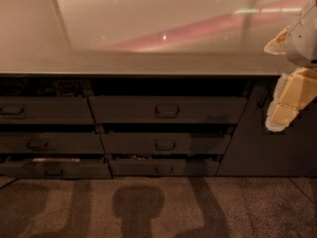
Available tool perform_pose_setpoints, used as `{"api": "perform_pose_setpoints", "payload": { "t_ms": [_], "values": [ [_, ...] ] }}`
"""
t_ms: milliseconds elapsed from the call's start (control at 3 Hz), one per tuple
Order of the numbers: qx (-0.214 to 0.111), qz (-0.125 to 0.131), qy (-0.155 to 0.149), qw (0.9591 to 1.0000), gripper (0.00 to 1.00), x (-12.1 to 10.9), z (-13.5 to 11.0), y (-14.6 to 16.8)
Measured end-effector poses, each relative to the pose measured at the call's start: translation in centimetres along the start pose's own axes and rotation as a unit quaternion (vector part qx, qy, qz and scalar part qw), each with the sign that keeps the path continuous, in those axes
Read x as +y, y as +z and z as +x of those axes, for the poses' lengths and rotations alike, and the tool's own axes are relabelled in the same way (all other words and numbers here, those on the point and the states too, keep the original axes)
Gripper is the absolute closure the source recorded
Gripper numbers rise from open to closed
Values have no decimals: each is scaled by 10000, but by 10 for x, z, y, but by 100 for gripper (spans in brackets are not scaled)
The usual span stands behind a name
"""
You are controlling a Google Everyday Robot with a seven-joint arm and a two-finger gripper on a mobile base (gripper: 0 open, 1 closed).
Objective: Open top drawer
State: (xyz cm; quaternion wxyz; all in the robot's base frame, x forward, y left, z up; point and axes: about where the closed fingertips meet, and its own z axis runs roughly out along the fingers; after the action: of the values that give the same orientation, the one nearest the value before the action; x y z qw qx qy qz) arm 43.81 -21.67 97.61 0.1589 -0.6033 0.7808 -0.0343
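Pale gripper point(285, 103) hovers right of the top drawer point(124, 110), seemingly pulled partway out, handle point(167, 110) ungrasped; spread wide open.

Legible text, labels, brands, numbers, signs: none.

- Top drawer point(129, 110), dark front with pull handle point(167, 110): you will find no marking to read.
- Other drawer fronts point(44, 111): plain, nothing to read.
- Tabletop point(148, 63): only reflected light streaks, no lettering.
- Pale strip point(54, 159) inside the bottom-left drawer: too small for you to tell whether it is printed.
- End effector point(280, 108): at the right edge of the view, in front of the dark cabinet panel point(252, 148) beside the top drawer; its pale casing shows no mark you can read.
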Motion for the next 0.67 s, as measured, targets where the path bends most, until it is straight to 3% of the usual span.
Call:
{"api": "perform_pose_setpoints", "payload": {
  "t_ms": [333,667],
  "values": [
    [0,1,0,10000,0,0,0,0],
    [38,219,-68,9997,0,3,6,16]
  ]
}}
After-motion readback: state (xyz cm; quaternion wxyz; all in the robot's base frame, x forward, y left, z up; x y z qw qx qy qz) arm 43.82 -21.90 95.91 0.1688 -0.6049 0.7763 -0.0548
